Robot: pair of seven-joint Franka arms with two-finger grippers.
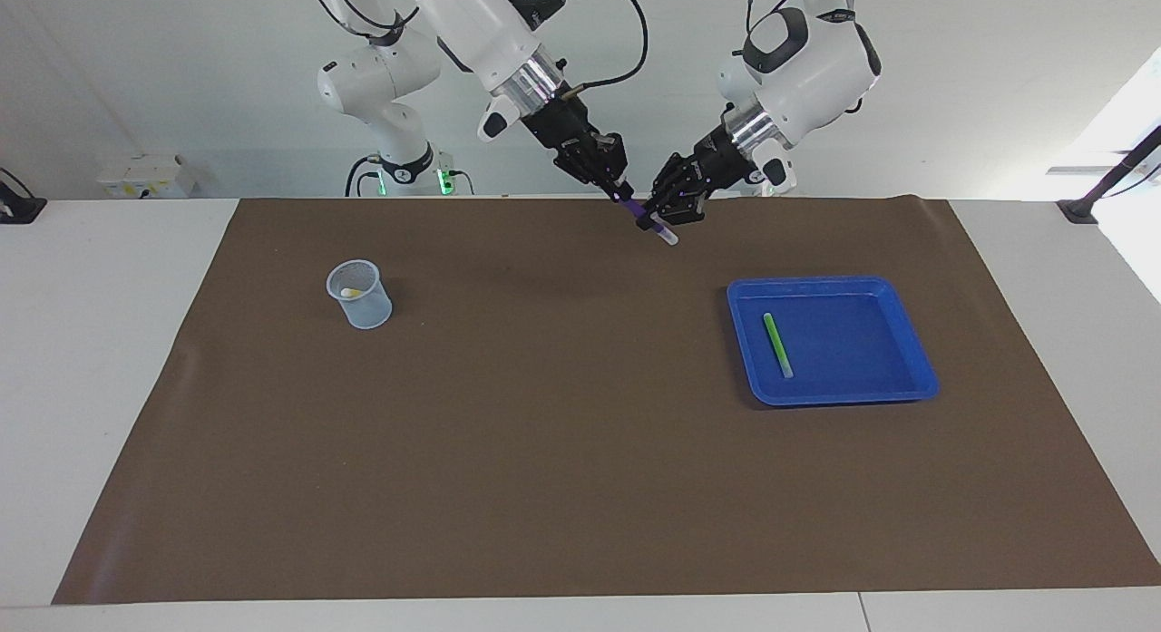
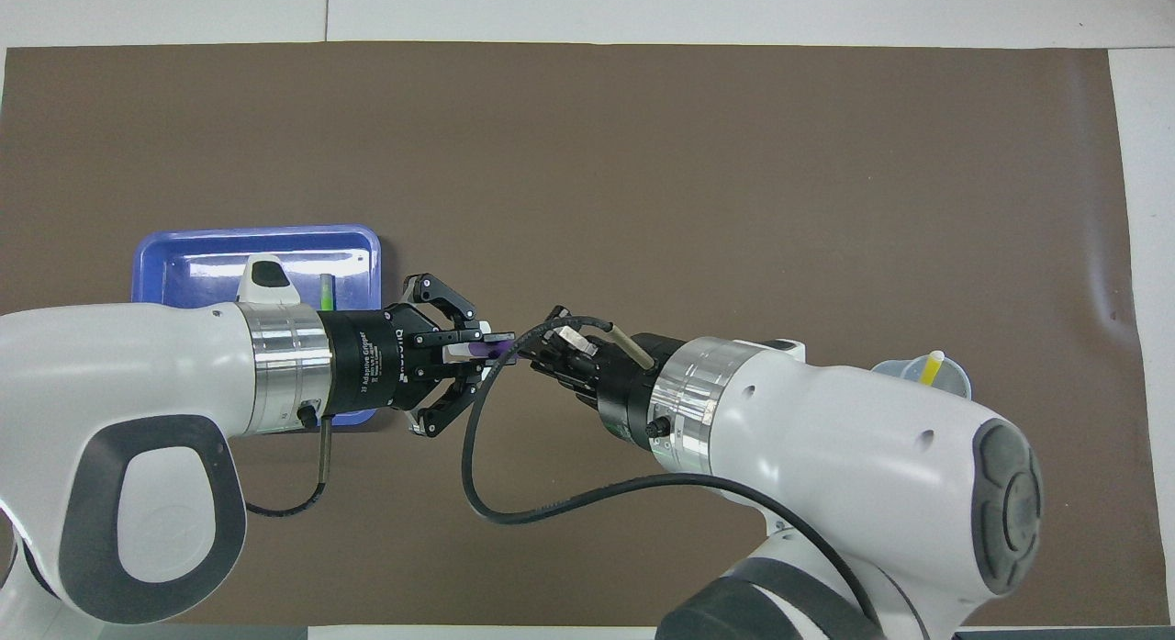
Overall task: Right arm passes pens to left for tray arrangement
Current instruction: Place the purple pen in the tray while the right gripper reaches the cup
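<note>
A white surface [image 1: 109, 360] carries a brown mat [image 1: 580, 451] that covers most of it, with white strips bare at both ends. A plain pale wall [image 1: 181, 70] rises where the surface ends by the robots. Low on that wall, at the right arm's end, sits a small white box [image 1: 145, 176].

On the mat toward that same end stands a clear cup [image 1: 361, 296], upright, with the yellow pen [image 2: 932, 368] standing inside it.

The right arm's base shows small green lights [image 1: 442, 180]. That arm reaches down over the middle of the mat. Its end effector [image 1: 624, 195] pinches the upper, purple end of the purple pen [image 1: 651, 224]. The pen hangs tilted in the air, pale end lowest.

The left end effector [image 1: 671, 213] meets it there, over the same spot, set around the pen's lower part. Whether it has clamped on the pen I cannot tell.

Toward the left arm's end lies the blue tray [image 1: 821, 283], flat on the mat. The green pen [image 1: 777, 345] lies inside it, near the rim that faces the cup.

At that end a black clamp [image 1: 1079, 210] grips the surface's edge, and bright daylight [image 1: 1134, 124] comes in beside it.
</note>
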